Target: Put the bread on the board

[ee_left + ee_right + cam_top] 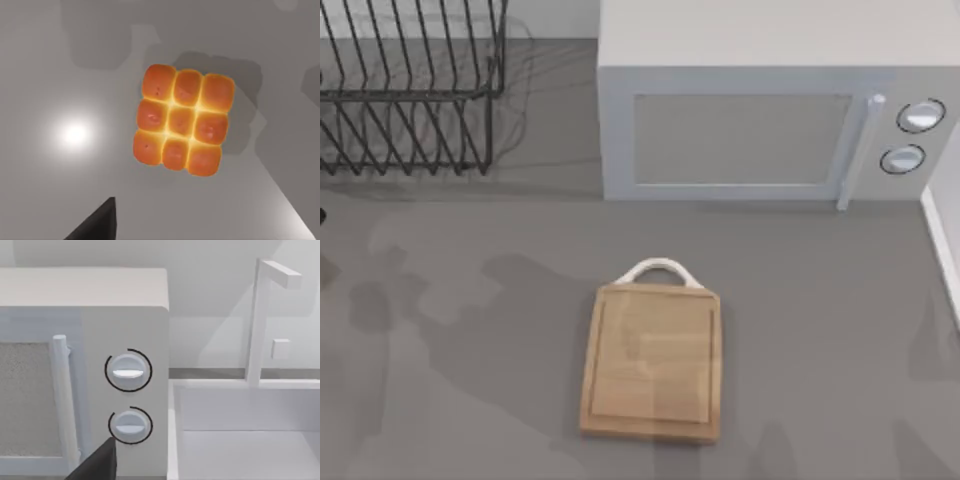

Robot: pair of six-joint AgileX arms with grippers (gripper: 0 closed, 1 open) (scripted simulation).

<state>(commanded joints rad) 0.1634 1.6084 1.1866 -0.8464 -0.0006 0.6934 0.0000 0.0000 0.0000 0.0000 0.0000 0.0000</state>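
The bread (183,120) is an orange block of small joined buns with golden seams, lying flat on the grey tabletop in the left wrist view. A dark part of my left gripper (97,226) shows near it, apart from it and above the table. The board (652,360) is a light-wood rectangle with a grooved border, bare on top, in the middle near the front of the table. Its white loop handle (660,268) points toward the back. A dark part of my right gripper (97,464) shows in front of the microwave's knobs.
A white microwave (770,110) stands at the back, right of centre, with two knobs (128,371) at its right end. A black wire dish rack (410,90) fills the back left. A white sink (245,440) with a faucet (260,320) lies right of the microwave.
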